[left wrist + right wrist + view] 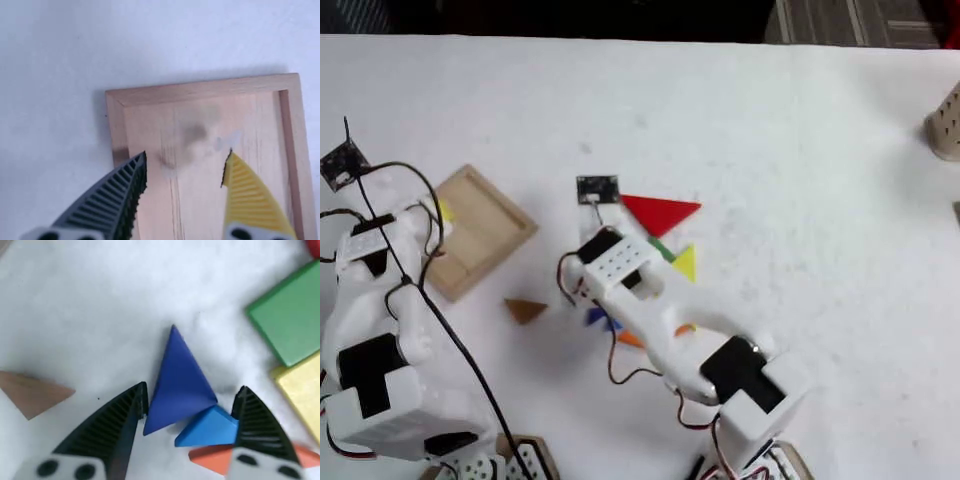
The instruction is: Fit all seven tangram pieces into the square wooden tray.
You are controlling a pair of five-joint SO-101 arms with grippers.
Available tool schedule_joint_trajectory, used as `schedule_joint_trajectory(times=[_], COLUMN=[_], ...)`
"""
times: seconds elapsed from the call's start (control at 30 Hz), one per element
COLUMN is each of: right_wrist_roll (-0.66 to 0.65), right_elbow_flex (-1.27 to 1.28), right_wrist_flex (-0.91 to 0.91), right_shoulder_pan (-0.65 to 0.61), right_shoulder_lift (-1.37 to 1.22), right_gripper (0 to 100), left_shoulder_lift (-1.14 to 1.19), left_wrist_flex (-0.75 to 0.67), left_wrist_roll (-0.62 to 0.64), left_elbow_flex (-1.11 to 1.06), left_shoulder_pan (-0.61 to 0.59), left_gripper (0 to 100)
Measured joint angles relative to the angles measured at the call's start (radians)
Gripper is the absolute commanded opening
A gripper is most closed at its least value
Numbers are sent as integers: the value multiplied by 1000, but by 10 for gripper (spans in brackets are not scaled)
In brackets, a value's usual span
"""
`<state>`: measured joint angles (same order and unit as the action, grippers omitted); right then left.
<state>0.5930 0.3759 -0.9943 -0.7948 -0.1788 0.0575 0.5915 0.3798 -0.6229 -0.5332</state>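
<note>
Tray (480, 232) of pale wood lies at the table's left, turned corner-on. The left gripper (186, 159) hangs over the tray's floor near one corner, its grey and yellow fingers spread apart. Right of the tray, alone on the white table (800, 130), lies a brown triangle (525, 310). Further right, the right gripper (192, 390) sits low over the cluster of pieces, fingers apart on either side of a dark blue triangle (177, 385); whether they touch it is hard to say. A light blue piece (207, 427) lies against that triangle, with an orange piece (212, 460) just beside it. Beyond these are a green piece (290, 315), a yellow piece (300, 390) just beside it, and a red triangle (660, 212) farthest from the arms' bases.
</note>
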Motion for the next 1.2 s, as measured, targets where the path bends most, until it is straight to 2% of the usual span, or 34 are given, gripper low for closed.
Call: schedule_joint_trajectory(times=[0.23, 0.5, 0.93, 1.1, 1.2], right_wrist_roll=[5, 6, -5, -163, -209], right_elbow_flex=[-6, -18, -29, -37, -35], right_wrist_flex=[52, 43, 44, -29, -75], right_shoulder_pan=[-3, 12, 12, 2, -3], right_shoulder_lift=[-75, -81, -84, -35, 40], right_gripper=[259, 57, 53, 53, 52], left_shoulder_lift=[0, 0, 0, 0, 0], left_wrist_flex=[0, -2, -2, -2, -2], left_wrist_roll=[0, 0, 0, 0, 0], left_elbow_flex=[0, 0, 0, 0, 0], left_shoulder_pan=[0, 0, 0, 0, 0], left_gripper=[268, 268, 269, 269, 269])
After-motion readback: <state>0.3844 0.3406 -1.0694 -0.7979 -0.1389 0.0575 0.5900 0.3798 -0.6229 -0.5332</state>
